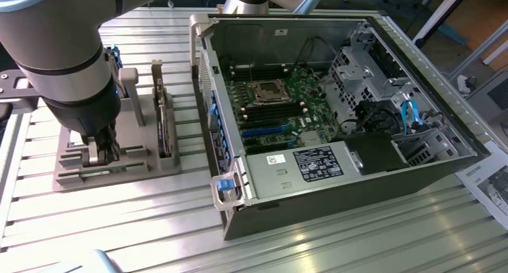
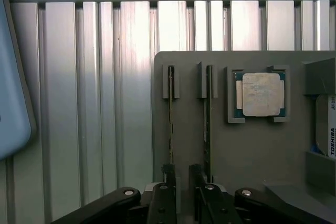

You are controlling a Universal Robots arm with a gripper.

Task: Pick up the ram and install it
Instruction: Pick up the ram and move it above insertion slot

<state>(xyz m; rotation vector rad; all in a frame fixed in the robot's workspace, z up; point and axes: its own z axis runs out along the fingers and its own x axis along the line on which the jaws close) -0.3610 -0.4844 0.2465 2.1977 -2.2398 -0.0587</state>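
pincer (image 2: 184,176) low over the holder (image 2: 247,150) on the exterior view's left, tips parted and empty. ram (image 2: 170,119) stands in its slot, seemingly under one tip, so closing could knock it crooked.

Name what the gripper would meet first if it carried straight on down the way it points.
Most likely the grey holder or a ram standing in it; depth leaves unclear which comes first.

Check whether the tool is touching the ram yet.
Cannot tell. In the wrist view the tool overlaps the near ends of both ram sticks, hiding any contact or gap. In the exterior view the tool itself covers that spot.
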